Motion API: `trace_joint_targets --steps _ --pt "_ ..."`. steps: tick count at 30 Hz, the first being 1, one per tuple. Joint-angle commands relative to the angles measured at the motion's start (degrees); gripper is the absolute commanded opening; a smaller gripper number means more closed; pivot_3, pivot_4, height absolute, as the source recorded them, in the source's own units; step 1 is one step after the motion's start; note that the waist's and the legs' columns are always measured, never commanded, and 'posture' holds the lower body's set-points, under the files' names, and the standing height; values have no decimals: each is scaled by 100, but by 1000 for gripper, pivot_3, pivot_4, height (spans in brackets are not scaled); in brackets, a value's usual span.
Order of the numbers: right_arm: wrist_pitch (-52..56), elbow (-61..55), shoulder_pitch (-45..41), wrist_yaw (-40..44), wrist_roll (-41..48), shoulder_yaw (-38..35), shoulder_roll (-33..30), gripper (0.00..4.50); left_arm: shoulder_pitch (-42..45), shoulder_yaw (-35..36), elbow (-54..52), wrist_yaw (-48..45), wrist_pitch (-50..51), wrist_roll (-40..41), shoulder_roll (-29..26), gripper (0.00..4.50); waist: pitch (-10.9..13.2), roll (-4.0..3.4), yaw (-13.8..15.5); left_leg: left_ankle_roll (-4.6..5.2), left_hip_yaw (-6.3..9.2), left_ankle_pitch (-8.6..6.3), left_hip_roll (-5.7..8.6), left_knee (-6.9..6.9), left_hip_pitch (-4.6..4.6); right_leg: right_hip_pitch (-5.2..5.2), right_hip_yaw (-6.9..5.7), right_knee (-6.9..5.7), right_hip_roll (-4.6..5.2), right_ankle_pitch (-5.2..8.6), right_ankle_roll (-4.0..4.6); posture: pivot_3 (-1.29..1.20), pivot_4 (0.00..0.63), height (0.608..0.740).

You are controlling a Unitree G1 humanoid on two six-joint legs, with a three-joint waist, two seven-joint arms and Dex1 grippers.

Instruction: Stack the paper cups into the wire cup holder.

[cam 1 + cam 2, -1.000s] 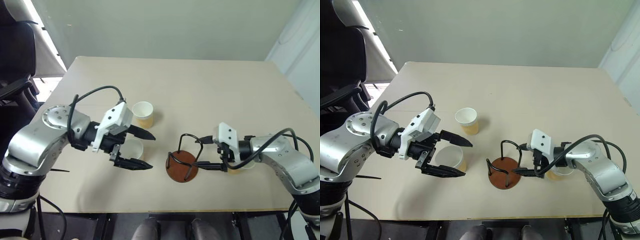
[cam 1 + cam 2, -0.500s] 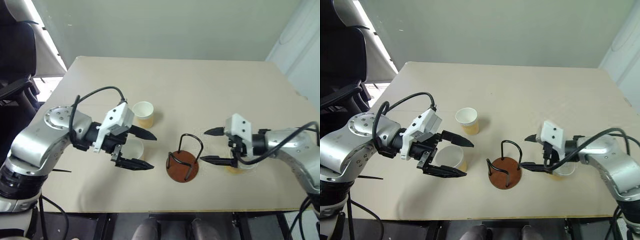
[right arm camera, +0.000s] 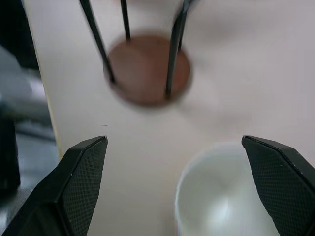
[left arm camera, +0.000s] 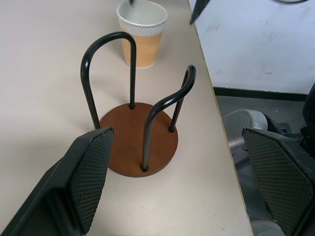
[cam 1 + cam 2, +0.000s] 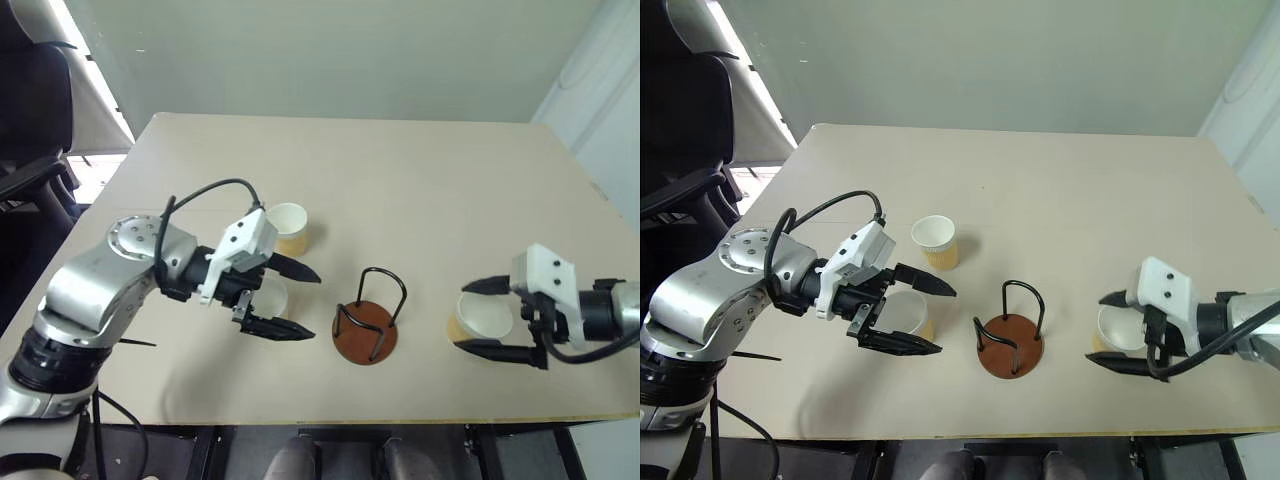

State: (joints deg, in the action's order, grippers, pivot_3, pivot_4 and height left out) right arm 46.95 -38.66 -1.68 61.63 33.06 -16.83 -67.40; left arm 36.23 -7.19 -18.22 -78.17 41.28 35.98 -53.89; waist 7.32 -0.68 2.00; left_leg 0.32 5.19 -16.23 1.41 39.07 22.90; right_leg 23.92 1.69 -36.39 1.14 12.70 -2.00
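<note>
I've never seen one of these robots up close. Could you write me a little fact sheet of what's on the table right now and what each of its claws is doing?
Table: tan table
Cup holder: brown disc with black wire loops, near the front edge, no cup in it
Far cup: upright cup behind the left claw
Left cup: cup below the left claw, standing on the table
Right cup: cup below the right claw's fingers, on the table
Left claw: left claw open, pointing toward the holder
Right claw: right claw open above its cup
Cups stacked: none
</note>
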Motion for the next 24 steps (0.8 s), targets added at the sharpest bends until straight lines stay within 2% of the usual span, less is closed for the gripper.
trace_joint_targets --steps 1,12,13,16,24 --pt "-439 -31 201 54 -367 -86 -149 4482 199 37 -3 -90 -116 -20 25 4500 0 0 -8 0 0 0 0 0 0 0 1 0 0 0 0 0 150 740" --pt "-1406 620 191 139 -1271 812 -265 4482 217 144 -67 -22 -42 -1 -29 4500 -1 2 -14 6 0 -1 0 1 -1 0 0 -3 -1 0 0 0 150 740" --pt "-1454 682 145 154 -1307 871 -264 4319 195 159 -84 -5 -34 3 -43 4500 -1 2 -14 6 0 0 -1 2 -1 0 0 -3 -1 0 -1 0 150 740" --pt "-1555 807 28 220 -1373 997 -254 3561 149 192 -117 35 -16 16 -73 4500 -1 1 -15 8 -1 1 0 3 -1 0 0 -4 -1 0 -1 0 150 740" --pt "-1593 854 -153 328 -1372 1132 -196 640 125 198 -90 49 -67 -23 -136 4500 -1 1 -12 9 -1 1 -1 4 -2 0 0 -4 -1 0 -1 0 150 740"
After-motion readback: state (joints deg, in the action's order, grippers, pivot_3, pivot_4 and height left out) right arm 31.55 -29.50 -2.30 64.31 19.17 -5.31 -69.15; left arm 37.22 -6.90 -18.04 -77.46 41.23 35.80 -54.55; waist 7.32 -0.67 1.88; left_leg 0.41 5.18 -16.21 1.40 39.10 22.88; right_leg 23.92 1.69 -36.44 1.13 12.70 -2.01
